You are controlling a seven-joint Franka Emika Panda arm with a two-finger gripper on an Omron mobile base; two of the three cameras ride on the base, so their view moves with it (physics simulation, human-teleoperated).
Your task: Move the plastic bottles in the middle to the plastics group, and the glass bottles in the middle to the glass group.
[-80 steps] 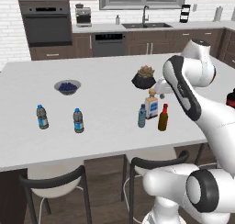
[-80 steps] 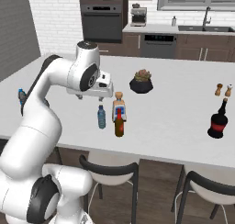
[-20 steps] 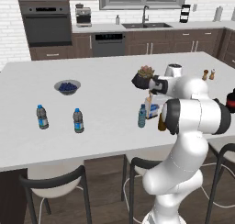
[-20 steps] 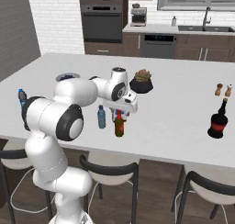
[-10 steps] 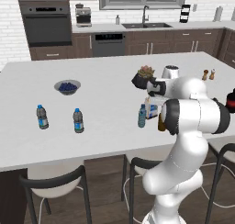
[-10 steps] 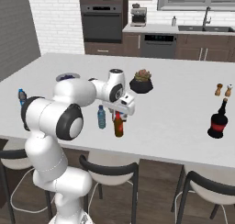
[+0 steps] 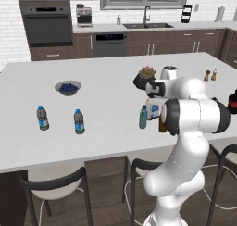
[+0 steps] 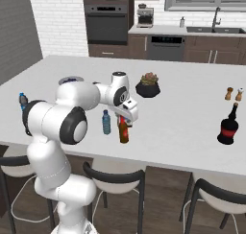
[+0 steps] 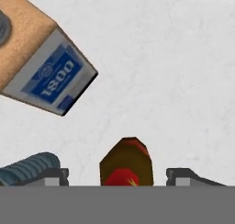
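Left base view: on the white bench point(image 7: 92, 141), the light-blue bottle point(image 7: 143, 117) stands just left of the square labelled bottle point(image 7: 154, 108).

Right base view: the tool point(image 8: 126, 120) hangs over the amber bottle point(image 8: 124, 131).

Hand view: its fingertips point(image 9: 189, 177) flank the red cap, jaws apart, touching nothing.

a small bowl point(image 7: 68, 87) with dark blue contents sits on the white counter point(image 7: 102, 81) at centre left of the left base view. a black plant pot point(image 8: 148, 88) holding a reddish-green plant stands just above the middle of the right base view. two small shakers point(image 8: 233, 94) stand side by side at the right edge there. an oven point(image 7: 48, 28) fills the upper left of the left base view, a dishwasher point(image 7: 109, 44) and a sink faucet point(image 7: 146, 14) to its right. dark stools point(image 8: 217, 199) line the bottom edge.
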